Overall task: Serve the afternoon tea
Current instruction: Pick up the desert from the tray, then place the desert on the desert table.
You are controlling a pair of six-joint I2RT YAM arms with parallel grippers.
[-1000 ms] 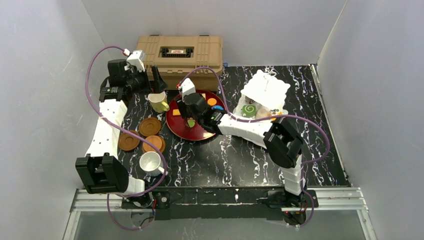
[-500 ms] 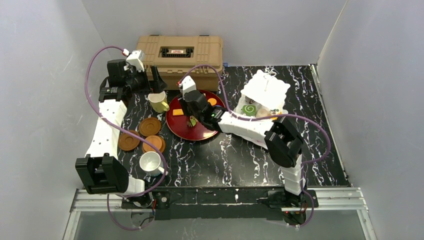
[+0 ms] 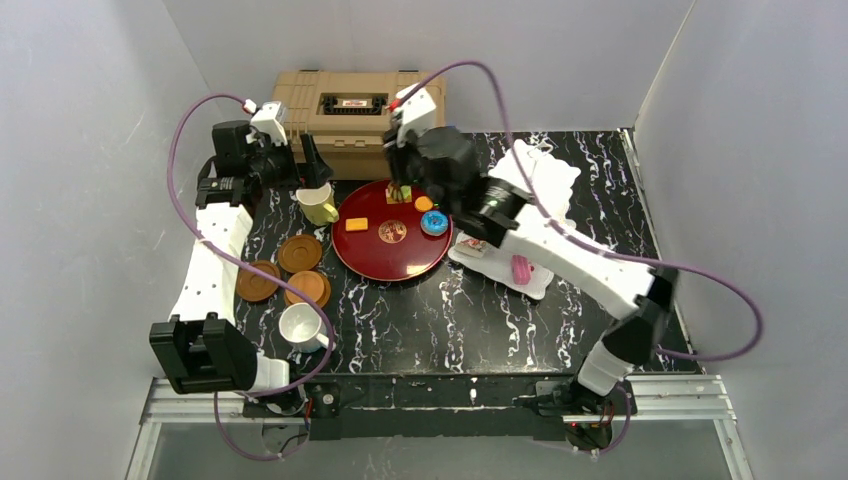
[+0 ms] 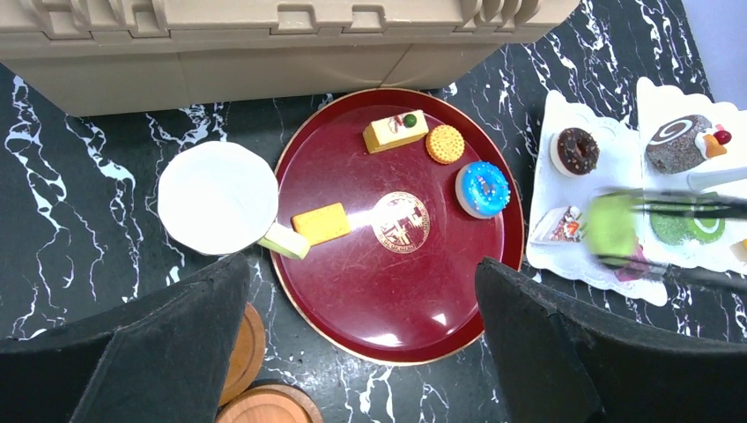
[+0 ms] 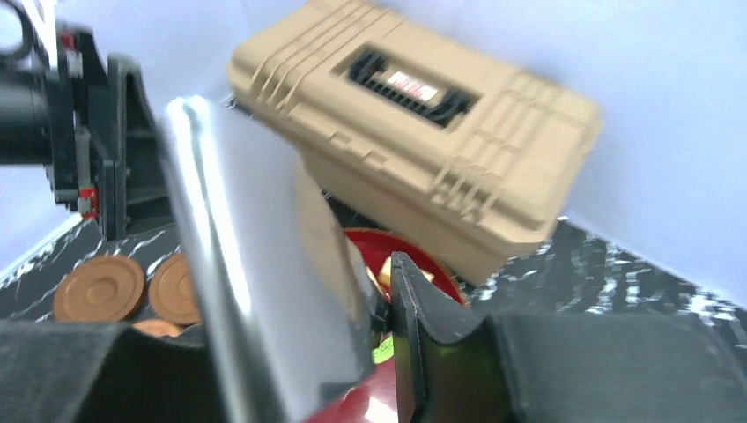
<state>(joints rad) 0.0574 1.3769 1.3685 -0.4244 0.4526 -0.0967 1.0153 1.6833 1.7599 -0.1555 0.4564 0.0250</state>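
**Tea things counted, placed by the grippers**

Two mugs: a pale-yellow mug [image 4: 218, 198] near the left gripper [image 4: 362, 263], and a white mug [image 3: 300, 325] well in front of it. Three brown saucers [image 3: 300, 253] lie between the mugs. One white stand [image 3: 545, 170], near the right gripper [image 3: 402, 186], bears at least five sweets [image 4: 578, 150]. One red tray [image 4: 396, 300], near both grippers, bears four: cake slice [image 4: 395, 130], biscuit [image 4: 445, 144], blue doughnut [image 4: 482, 189], orange bar [image 4: 321, 223]. One blurred green cake [image 4: 610, 227] is held by tongs in the right gripper. One tan case [image 3: 345, 110].

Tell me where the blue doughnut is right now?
In the top view, the blue doughnut lies on the right part of the dark-red tray, just nearer than a round orange biscuit, with the white stand to its right.
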